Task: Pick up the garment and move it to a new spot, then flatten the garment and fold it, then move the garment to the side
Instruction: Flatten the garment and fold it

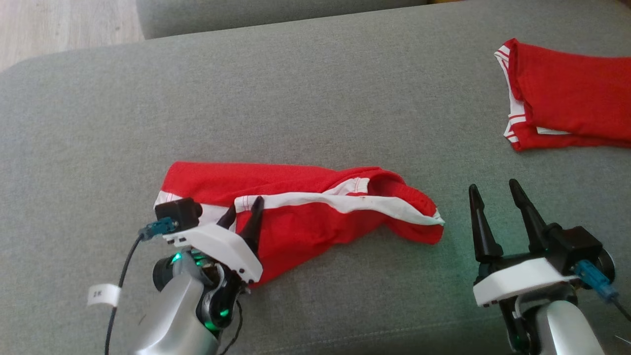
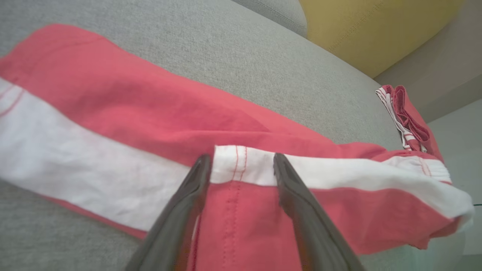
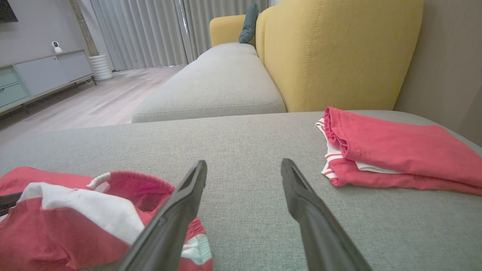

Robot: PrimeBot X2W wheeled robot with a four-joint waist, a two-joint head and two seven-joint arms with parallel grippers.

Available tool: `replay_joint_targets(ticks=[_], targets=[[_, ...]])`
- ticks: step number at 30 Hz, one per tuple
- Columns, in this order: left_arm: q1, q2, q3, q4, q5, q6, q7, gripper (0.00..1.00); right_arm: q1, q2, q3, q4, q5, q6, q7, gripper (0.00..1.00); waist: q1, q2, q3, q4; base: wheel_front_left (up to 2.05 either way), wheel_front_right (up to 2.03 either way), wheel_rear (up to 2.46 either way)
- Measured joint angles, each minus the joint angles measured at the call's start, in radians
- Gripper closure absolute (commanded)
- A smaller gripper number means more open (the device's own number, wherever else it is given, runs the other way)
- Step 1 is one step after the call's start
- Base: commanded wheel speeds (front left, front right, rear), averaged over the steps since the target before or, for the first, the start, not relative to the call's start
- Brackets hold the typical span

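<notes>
– Where is the garment (image 1: pixel 296 207) lying?
– On the grey cushion (image 1: pixel 315 98), left of centre. The left gripper (image 1: pixel 245 207) is sitting over its left part, fingers spread and straddling a white hem.
– Anything else near it?
– The right gripper (image 1: pixel 493 186) is hovering wide open over bare cushion, just right of it. A folded red cloth (image 1: pixel 567 93) is lying well apart, far right.
– What is getting hidden?
– The left gripper's housing is covering the garment's near left corner, and the frame edge is cutting off the folded cloth.
– How is the garment looking?
– Crumpled, red, with a white stripe running along it.
</notes>
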Motion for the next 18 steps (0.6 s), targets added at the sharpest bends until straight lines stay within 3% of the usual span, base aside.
replay_joint_targets(ticks=[1,2,4,6,8,18], targets=[[0.003,0.001,-0.004,-0.005,0.000,0.003,0.003,0.11,0.000,0.000,0.000,0.000,0.000,0.000,0.000,0.00,0.0000,0.0000,0.000,0.001,0.00,0.00,0.00],[0.008,0.002,-0.008,-0.012,0.000,0.007,0.006,0.16,0.000,0.000,0.000,0.000,0.000,0.000,0.000,0.00,0.0000,0.0000,0.000,0.002,0.00,0.00,0.00],[0.020,0.003,-0.012,-0.022,0.000,0.008,0.011,0.49,0.000,0.000,-0.001,0.000,0.000,0.000,0.000,0.00,0.0000,0.0000,-0.001,0.004,0.00,0.00,0.00],[0.026,0.004,-0.013,-0.026,0.000,0.016,0.012,0.66,0.000,0.000,0.000,0.000,0.000,0.000,0.000,0.00,0.0000,0.0000,-0.002,0.004,0.00,0.00,0.00],[0.028,0.005,-0.013,-0.033,0.000,0.016,0.016,1.00,0.000,0.000,0.000,0.000,0.000,0.000,0.000,0.00,0.0000,0.0000,-0.001,0.004,0.00,0.00,0.00],[0.033,0.020,-0.012,-0.100,0.004,0.025,-0.038,1.00,0.000,0.000,-0.014,0.002,-0.004,0.000,0.000,0.00,0.0000,0.0000,-0.009,0.013,0.00,0.00,0.00]])
